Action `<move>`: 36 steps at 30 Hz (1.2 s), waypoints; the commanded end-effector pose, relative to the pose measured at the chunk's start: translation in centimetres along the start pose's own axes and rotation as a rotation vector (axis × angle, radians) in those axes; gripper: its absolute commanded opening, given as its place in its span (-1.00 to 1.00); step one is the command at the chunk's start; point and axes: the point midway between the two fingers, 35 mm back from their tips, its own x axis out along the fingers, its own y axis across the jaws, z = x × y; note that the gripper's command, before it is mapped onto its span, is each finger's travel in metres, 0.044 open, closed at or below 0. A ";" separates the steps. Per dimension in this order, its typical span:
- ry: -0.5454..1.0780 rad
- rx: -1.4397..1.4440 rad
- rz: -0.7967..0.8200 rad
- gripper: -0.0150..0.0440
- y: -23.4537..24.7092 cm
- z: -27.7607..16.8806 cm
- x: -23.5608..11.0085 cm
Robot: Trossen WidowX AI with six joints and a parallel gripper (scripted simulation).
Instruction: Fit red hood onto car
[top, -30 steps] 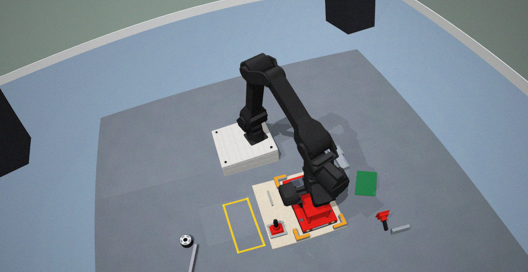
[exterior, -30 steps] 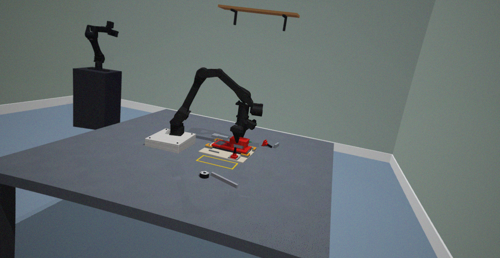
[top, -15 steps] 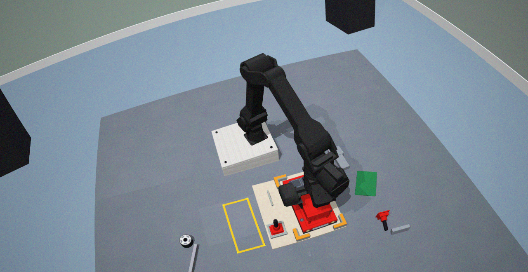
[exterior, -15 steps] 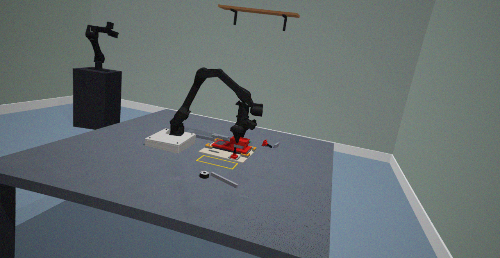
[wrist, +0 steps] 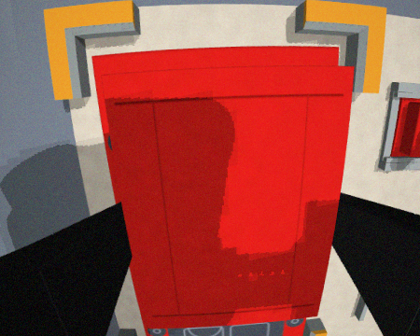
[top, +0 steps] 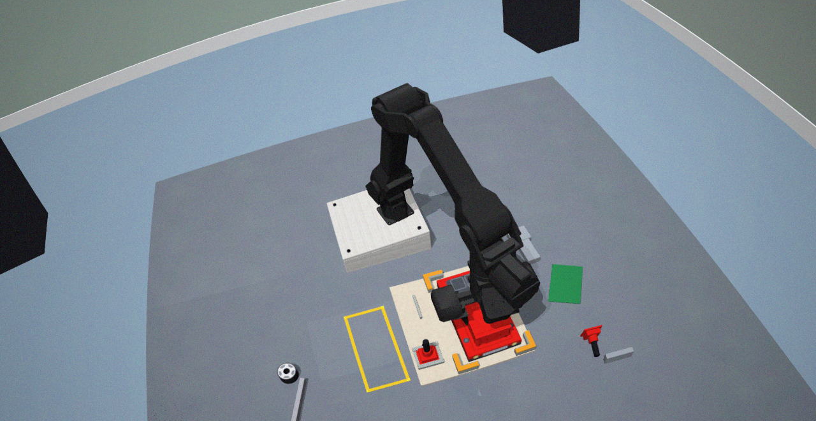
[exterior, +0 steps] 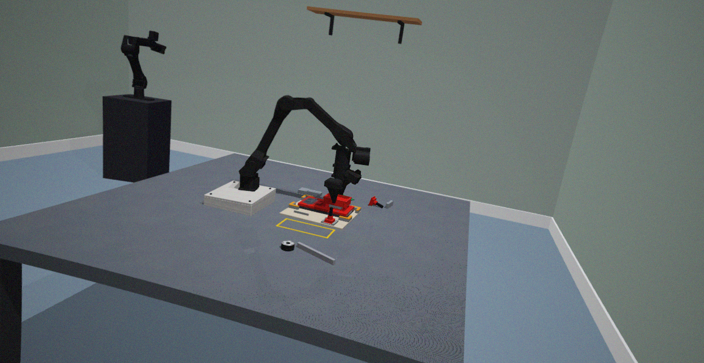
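Observation:
My gripper (wrist: 229, 207) (top: 484, 314) (exterior: 335, 192) is shut on the red hood (wrist: 235, 149) (top: 491, 330) (exterior: 340, 198), one black finger on each long side. It holds the hood down over the red car chassis (top: 478, 351) (exterior: 314, 203), square with it. The chassis sits in the jig with orange corner brackets (top: 432, 277) (wrist: 66, 24) on a beige board (top: 406, 310) (wrist: 372, 205). The hood hides the engine and the pegs. I cannot tell whether it lies flat on the deck.
On the board stands a red fixture with a black post (top: 427, 352) (wrist: 417, 129). Nearby are a yellow outlined rectangle (top: 363, 311), a green pad (top: 565, 284), a red clamp (top: 591, 335), a grey bar (top: 618, 354), a black wheel (top: 287, 371) and the arm's white base (top: 364, 241).

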 end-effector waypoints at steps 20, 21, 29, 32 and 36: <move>0.003 -0.002 0.001 -0.49 0.0 0.0 0.4; 0.003 -0.002 0.001 -0.49 0.0 0.0 0.4; 0.002 -0.002 0.001 -0.49 0.0 0.0 0.0; 0.002 -0.002 0.001 -0.49 0.0 0.0 -0.1; 0.002 -0.001 0.001 -0.49 0.0 0.0 -0.2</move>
